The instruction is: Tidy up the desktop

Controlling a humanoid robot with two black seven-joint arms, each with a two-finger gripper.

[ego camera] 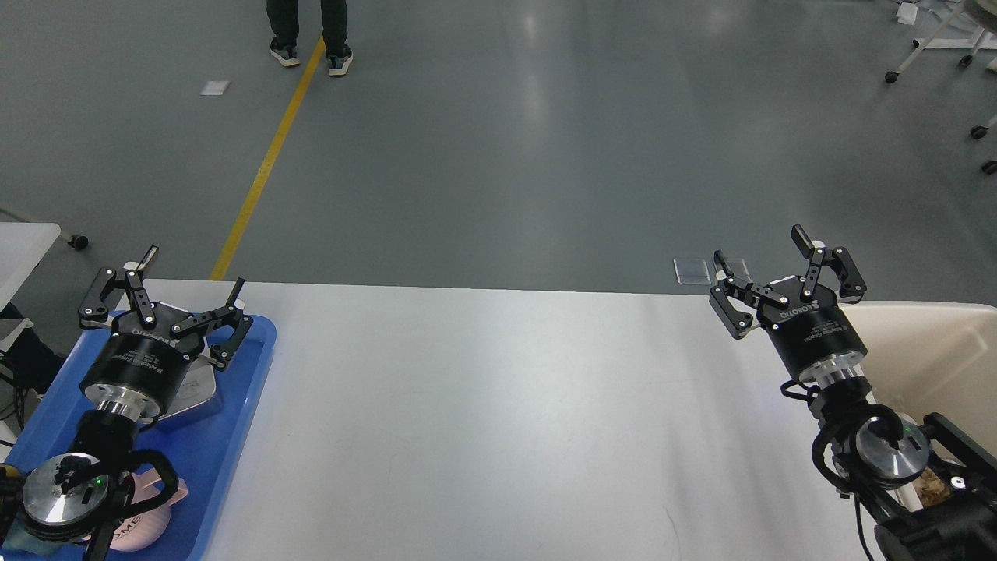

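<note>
The desktop (506, 413) is a wide light grey-white tabletop with rounded corners, and its middle is bare. My left gripper (191, 273) is open and empty, raised over the far end of a blue tray (234, 405) at the table's left edge. My right gripper (762, 251) is open and empty, raised over the table's far right corner, beside a beige bin (935, 343). A pink cup marked HOME (144, 528) lies in the tray, partly hidden by my left arm. A shiny metal item (191, 389) also lies in the tray under my left wrist.
Crumpled paper (927, 485) shows in the beige bin behind my right arm. A person's feet (308, 54) stand on the floor far beyond the table, by a yellow floor line (265, 164). A small white table (23, 241) stands at the left.
</note>
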